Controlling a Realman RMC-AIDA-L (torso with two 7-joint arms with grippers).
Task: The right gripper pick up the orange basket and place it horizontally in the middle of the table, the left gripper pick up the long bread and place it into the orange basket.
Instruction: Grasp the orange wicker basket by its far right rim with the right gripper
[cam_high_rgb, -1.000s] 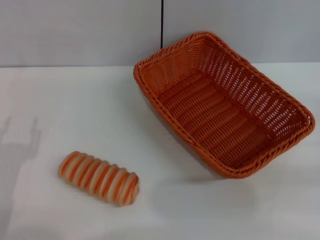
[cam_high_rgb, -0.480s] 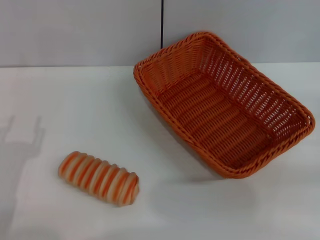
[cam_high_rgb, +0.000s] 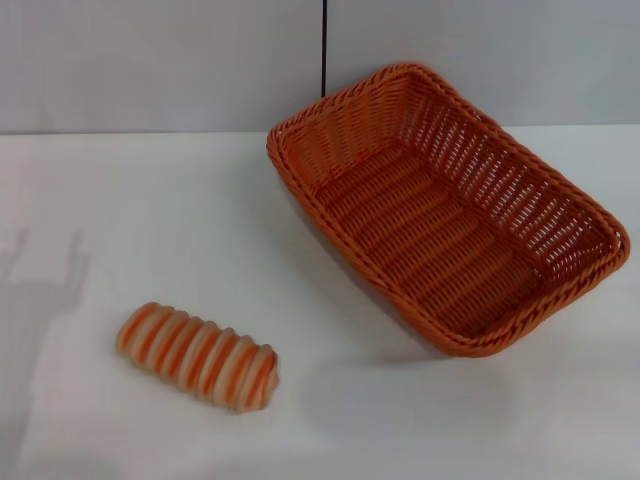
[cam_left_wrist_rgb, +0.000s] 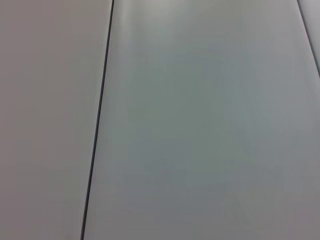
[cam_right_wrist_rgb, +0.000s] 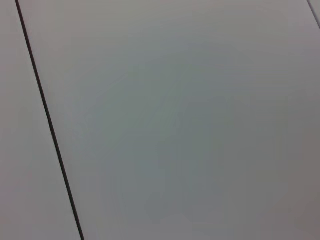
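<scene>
The orange basket (cam_high_rgb: 445, 205) sits empty on the white table (cam_high_rgb: 160, 210), right of centre, turned diagonally with one corner toward the back wall. The long bread (cam_high_rgb: 198, 355), striped cream and orange-brown, lies on the table at the front left, well apart from the basket. Neither gripper shows in the head view; only a faint arm shadow falls on the table at the far left. Both wrist views show plain grey wall panels with a dark seam and none of the task's things.
A grey wall (cam_high_rgb: 150, 60) with a dark vertical seam (cam_high_rgb: 324, 45) runs behind the table's back edge. Bare tabletop lies between the bread and the basket and along the front.
The faint shadow at the table's far left has shifted slightly. The basket and the bread have not moved.
</scene>
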